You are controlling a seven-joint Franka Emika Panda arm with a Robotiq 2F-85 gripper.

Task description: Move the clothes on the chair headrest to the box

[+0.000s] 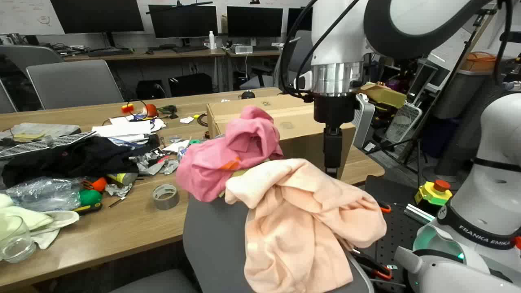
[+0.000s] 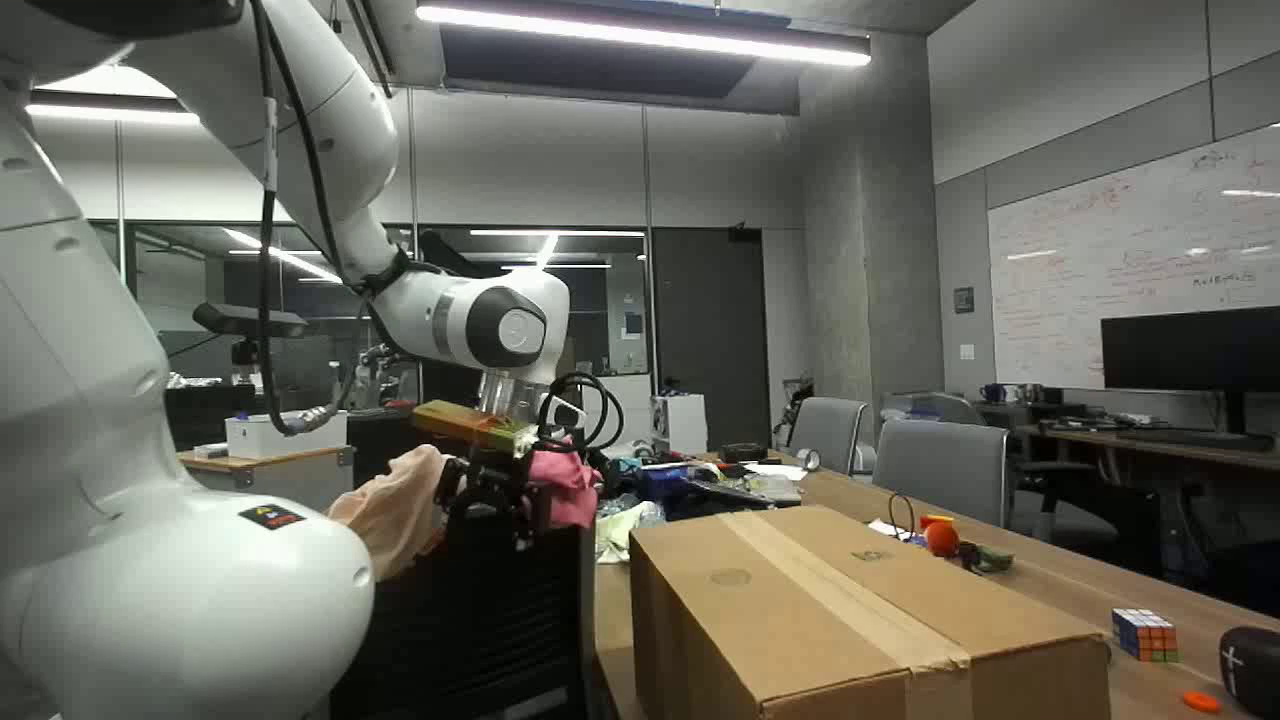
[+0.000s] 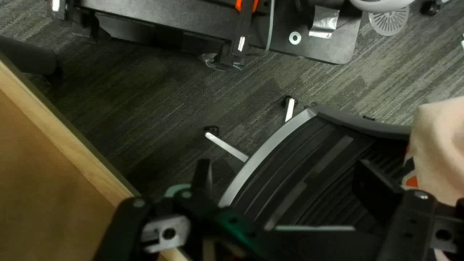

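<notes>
A pink cloth (image 1: 203, 167) and a peach cloth (image 1: 301, 219) lie over the top of the grey chair's backrest (image 1: 215, 240). Both cloths also show in an exterior view, the peach one (image 2: 395, 505) and the pink one (image 2: 568, 488), partly behind the gripper. The closed, taped cardboard box (image 2: 850, 600) stands on the table beside the chair. My gripper (image 1: 332, 169) points down behind the chair back, near the cloths and the box. In the wrist view the gripper (image 3: 290, 181) has its fingers wide apart with nothing between them; the peach cloth (image 3: 440, 148) is at the right edge.
The wooden table (image 1: 122, 240) holds clutter: a tape roll (image 1: 165, 197), a black cloth (image 1: 73, 160) and plastic wrap. A Rubik's cube (image 2: 1145, 635) lies beside the box. A red emergency stop button (image 1: 441, 186) is near the robot base.
</notes>
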